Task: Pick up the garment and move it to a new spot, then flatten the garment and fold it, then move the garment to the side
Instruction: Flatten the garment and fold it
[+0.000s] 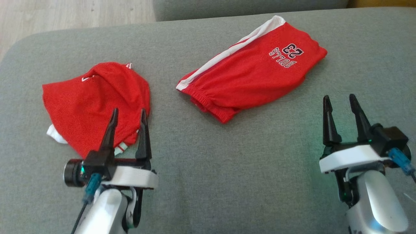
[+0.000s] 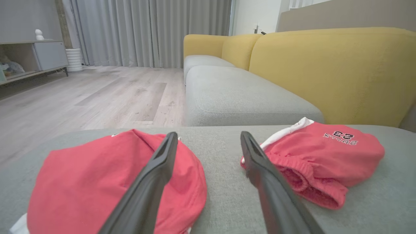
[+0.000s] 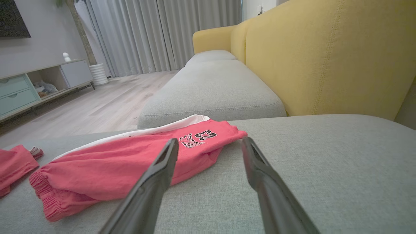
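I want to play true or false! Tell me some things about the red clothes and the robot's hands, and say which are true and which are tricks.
1. The shorts with the number 23 have a white stripe. True.
2. The left gripper is holding the crumpled red garment. False: its fingers are open and grip nothing.
3. The two red garments touch each other. False: bare grey cushion lies between them.
4. The right gripper is open and empty. True.
5. The sofa backrest is blue. False: it is yellow.
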Motion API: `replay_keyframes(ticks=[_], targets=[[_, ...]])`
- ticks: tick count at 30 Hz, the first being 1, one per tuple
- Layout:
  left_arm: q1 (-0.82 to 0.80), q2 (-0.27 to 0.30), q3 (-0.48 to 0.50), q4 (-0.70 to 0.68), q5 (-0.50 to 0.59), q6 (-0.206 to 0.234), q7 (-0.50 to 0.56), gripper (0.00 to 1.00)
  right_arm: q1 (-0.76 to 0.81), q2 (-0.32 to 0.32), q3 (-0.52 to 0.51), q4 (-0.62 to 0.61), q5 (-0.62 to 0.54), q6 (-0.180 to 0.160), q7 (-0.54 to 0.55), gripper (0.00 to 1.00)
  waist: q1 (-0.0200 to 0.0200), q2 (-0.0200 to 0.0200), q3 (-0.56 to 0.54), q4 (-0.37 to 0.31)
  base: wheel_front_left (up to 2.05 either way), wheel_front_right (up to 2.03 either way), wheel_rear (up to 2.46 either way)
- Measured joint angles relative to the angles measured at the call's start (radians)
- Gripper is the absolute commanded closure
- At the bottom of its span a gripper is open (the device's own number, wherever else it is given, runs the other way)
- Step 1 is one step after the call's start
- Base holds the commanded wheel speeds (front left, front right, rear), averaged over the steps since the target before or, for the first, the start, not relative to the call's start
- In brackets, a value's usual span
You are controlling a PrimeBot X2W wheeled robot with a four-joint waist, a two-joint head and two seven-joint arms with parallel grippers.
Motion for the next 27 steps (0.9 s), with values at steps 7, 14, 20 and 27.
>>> replay_keyframes(ticks=[7,14,20,27], targets=[[0.016,-0.035,0.045,-0.002,0.060,-0.055,0.000,0.00,0.005,0.005,-0.015,-0.036,0.001,0.000,0.001,0.00,0.0002,0.0000,0.028,0.007,0.00,0.00,0.00],[-0.044,-0.070,0.058,-0.002,0.094,-0.100,0.000,0.00,-0.149,-0.012,-0.135,-0.036,-0.084,0.000,0.120,0.00,0.0004,0.0000,0.106,0.037,0.00,0.00,0.00],[-0.105,-0.102,0.058,-0.001,0.118,-0.133,0.000,0.00,-0.338,-0.111,-0.195,0.040,-0.114,0.000,0.257,0.00,0.0005,0.0000,0.180,0.084,0.00,0.00,0.00],[-0.152,-0.126,0.061,0.009,0.130,-0.160,0.000,0.00,-0.519,-0.190,-0.219,0.268,-0.182,0.000,0.377,0.00,0.0004,0.0000,0.259,0.156,0.00,0.00,0.00]])
